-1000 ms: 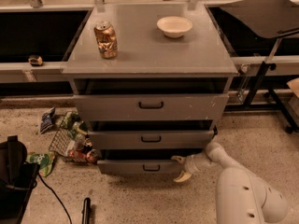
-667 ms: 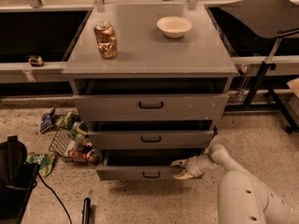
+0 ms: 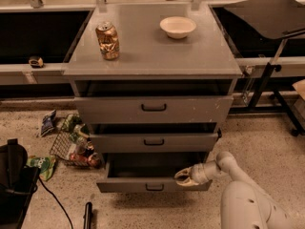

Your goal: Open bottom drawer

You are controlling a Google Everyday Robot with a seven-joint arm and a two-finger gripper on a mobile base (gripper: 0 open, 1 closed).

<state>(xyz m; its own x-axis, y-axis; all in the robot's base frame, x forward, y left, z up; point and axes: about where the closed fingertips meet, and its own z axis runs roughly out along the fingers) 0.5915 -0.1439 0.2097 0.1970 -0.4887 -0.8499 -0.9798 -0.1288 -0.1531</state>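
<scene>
The bottom drawer [image 3: 128, 185] of the grey cabinet is pulled well out, and its dark inside shows. Its small black loop handle [image 3: 154, 188] sits at the centre of the front. My gripper [image 3: 185, 177] reaches in from the lower right on the white arm [image 3: 224, 163]. It rests at the top edge of the drawer front, right of the handle. The middle drawer [image 3: 153, 142] and the top drawer [image 3: 153, 108] above stand slightly out.
A drinks can [image 3: 107, 40] and a white bowl [image 3: 177, 26] stand on the cabinet top. A wire basket with snack bags [image 3: 74, 144] lies on the floor at the left. A black object [image 3: 14, 185] with a cable is at the lower left. A black stand [image 3: 271, 75] is at the right.
The bottom drawer has slid farther out toward the camera, and my gripper has moved with its front edge.
</scene>
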